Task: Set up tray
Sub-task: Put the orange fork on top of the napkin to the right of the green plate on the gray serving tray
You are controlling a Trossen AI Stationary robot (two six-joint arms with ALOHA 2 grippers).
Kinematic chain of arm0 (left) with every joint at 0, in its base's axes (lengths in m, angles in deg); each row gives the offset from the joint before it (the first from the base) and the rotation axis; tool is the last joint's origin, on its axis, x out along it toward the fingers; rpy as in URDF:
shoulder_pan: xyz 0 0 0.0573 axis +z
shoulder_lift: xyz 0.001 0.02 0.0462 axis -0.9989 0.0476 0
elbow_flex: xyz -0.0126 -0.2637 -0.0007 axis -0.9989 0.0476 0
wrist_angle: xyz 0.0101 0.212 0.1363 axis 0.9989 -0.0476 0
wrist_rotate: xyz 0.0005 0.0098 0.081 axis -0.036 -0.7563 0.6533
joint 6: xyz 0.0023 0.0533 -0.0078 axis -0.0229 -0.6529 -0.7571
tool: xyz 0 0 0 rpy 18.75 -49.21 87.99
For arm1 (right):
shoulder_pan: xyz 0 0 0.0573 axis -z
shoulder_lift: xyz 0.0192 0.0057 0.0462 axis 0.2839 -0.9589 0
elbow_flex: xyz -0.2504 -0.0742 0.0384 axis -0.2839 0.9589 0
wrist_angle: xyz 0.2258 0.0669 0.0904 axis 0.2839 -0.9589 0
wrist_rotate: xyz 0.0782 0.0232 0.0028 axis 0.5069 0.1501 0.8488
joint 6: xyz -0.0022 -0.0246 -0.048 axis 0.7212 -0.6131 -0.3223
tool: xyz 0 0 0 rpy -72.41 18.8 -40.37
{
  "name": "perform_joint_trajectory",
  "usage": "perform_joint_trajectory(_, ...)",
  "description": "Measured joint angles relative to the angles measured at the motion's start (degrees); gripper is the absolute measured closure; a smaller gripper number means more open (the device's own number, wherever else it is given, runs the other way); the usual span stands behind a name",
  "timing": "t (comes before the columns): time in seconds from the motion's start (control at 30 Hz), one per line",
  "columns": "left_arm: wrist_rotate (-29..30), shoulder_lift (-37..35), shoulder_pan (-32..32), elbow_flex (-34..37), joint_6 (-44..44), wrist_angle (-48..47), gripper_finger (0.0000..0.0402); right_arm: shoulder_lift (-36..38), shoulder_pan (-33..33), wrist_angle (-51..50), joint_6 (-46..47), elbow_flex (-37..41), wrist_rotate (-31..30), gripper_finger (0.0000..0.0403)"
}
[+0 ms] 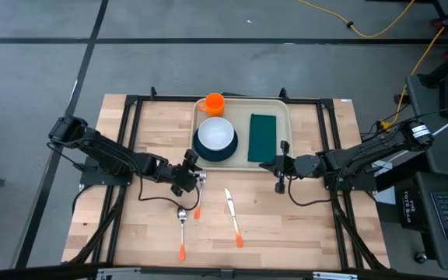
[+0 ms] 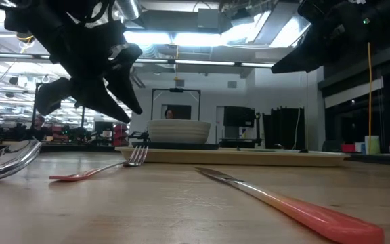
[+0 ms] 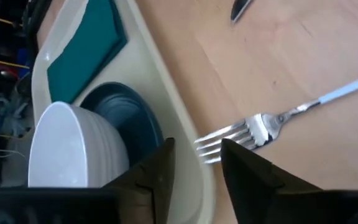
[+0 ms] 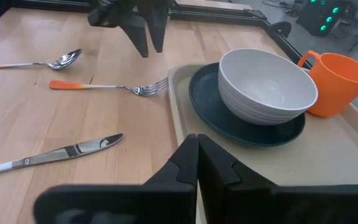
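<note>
A pale butcher-block table [image 1: 286,222] stands on a grey floor, with a lit workshop behind it. The tray [image 1: 242,164], smooth cream plastic with rounded corners and a raised rim, lies at twelve o'clock on the tabletop. On it sit a round dark teal plate [image 1: 228,151] with a ribbed white bowl [image 1: 215,133] stacked on top, an orange mug [image 1: 214,103] at the tray's eleven o'clock corner, and a folded green napkin [image 1: 263,134] at three o'clock of the plate.

The left gripper [image 1: 194,180] hangs just above the fork [image 3: 272,121], fingers [image 3: 244,171] spread either side of the tines and gripping nothing. The tines lie against the tray's outer rim near its seven o'clock corner, the orange handle pointing away. The right gripper [image 1: 280,166], fingers pressed together and empty, waits over the tray's five o'clock edge.

The spoon [image 1: 182,229] and knife [image 1: 232,218], shiny metal with slick orange handles, lie at six o'clock. The risk, as I judge it: a thin, flat fork is hard to pinch off wood, and a low pass could nudge the tray or knock the bowl.
</note>
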State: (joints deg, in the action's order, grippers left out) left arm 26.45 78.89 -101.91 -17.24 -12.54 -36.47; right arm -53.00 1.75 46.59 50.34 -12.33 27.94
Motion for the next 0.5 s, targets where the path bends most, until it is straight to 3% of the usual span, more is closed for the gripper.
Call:
perform_joint_trajectory(0.2,-1.61,0.01,0.00,0.00,-6.33,0.30,0.0268,-0.01,0.00,0.00,-0.13,0.00,0.00,0.0389)
perform_joint_trajectory(0.5,-7.04,5.53,1.25,-5.48,-5.88,-2.33,0.0278,-0.02,0.00,0.04,-0.19,0.00,0.00,0.0395)
